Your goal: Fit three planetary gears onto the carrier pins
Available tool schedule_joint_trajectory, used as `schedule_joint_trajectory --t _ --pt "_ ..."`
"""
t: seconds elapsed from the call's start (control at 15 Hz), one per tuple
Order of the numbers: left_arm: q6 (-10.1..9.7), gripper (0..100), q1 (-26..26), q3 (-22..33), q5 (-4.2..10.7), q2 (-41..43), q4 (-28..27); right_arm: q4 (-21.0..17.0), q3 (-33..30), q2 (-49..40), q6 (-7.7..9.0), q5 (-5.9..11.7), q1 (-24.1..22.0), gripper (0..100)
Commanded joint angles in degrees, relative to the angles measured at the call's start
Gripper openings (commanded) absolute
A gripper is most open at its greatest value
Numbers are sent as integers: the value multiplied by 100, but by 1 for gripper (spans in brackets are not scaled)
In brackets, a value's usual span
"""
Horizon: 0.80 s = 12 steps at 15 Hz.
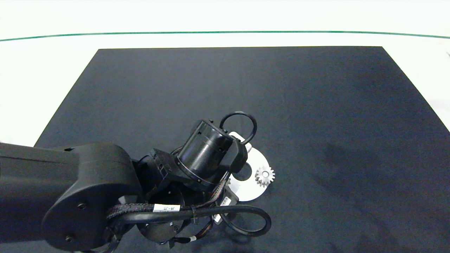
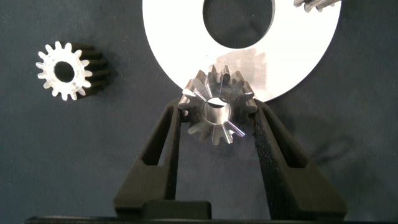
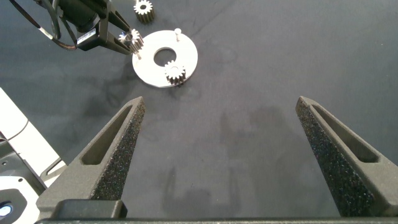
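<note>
I am steering two arms over a black mat [image 1: 316,105] on a pale table. My left gripper [image 2: 217,121] has its two dark, foam-lined fingers closed on a small silver gear [image 2: 217,111], pinching it across the teeth, one pad on each side. It hangs at the rim of the white disc [image 2: 186,56]; I judge it is over a peg, but the gear hides whatever lies under it.

A second gear [image 1: 264,175] already sits on a peg at the disc's right side in the overhead view. A third gear [image 2: 65,70] lies flat on the mat, just beside the disc and apart from it. In the right wrist view one bare peg [image 3: 178,31] stands upright on the disc's far edge.

My right gripper [image 3: 221,152] is parked well away from the disc with its fingers spread wide, holding nothing.

The gears look like machined metal — shiny, hard, with crisp teeth and a smooth round bore. I expect them to be stiff, dense for their size and slippery, apt to twist between the pads. The best hold is square across opposite teeth, keeping the bore level. The disc is flat, matt white, with a large central hole — likely light enough to slide if nudged.
</note>
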State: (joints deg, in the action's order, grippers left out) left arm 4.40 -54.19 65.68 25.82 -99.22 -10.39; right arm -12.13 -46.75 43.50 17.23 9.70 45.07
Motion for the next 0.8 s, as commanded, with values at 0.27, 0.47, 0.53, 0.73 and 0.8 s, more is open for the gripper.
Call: schedule_joint_trajectory --t 0.27,0.47,0.53,0.73,0.8 --pt "26 0 -110 67 11 17 45 -9 8 10 26 5 2 100" --pt "26 0 -127 94 11 -27 37 -9 8 1 26 5 2 100" --pt "26 0 -127 94 11 -36 45 -9 8 1 26 5 2 100" --pt "35 0 -66 85 11 -45 37 -9 8 1 26 5 2 100" --pt "35 0 -22 76 11 -45 37 -9 8 1 26 5 2 100"
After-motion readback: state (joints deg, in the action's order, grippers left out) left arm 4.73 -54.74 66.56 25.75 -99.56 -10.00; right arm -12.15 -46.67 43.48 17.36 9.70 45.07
